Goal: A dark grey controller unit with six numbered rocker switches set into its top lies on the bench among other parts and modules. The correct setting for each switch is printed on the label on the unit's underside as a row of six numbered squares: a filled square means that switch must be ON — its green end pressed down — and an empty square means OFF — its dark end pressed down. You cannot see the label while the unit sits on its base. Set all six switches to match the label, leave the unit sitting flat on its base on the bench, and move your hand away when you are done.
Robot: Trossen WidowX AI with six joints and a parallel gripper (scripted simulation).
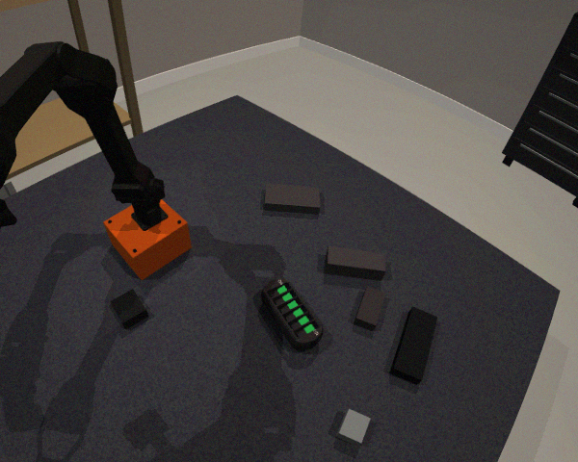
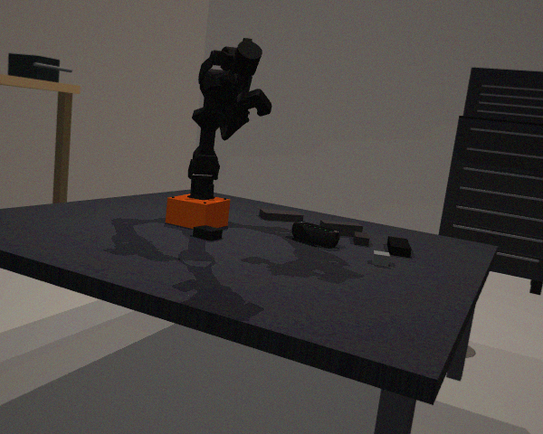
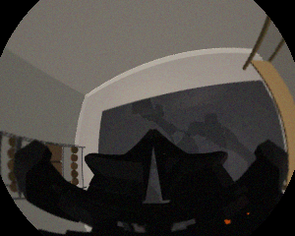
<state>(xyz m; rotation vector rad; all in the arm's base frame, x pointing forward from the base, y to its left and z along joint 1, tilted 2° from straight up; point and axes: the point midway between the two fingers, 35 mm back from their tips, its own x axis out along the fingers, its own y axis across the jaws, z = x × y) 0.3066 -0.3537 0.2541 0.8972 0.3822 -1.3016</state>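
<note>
So my bench (image 1: pixel 195 347) (image 2: pixel 262 289) has the arm (image 1: pixel 115 143) (image 2: pixel 206 140) up on its orange block (image 1: pixel 165 248) (image 2: pixel 183 212) at left. Controller unit (image 1: pixel 293 320) (image 2: pixel 315 234) sits right of that, green ends showing. Gripper (image 2: pixel 236 123) (image 3: pixel 153 132) jaws are pressed together, nothing pinched.
</note>
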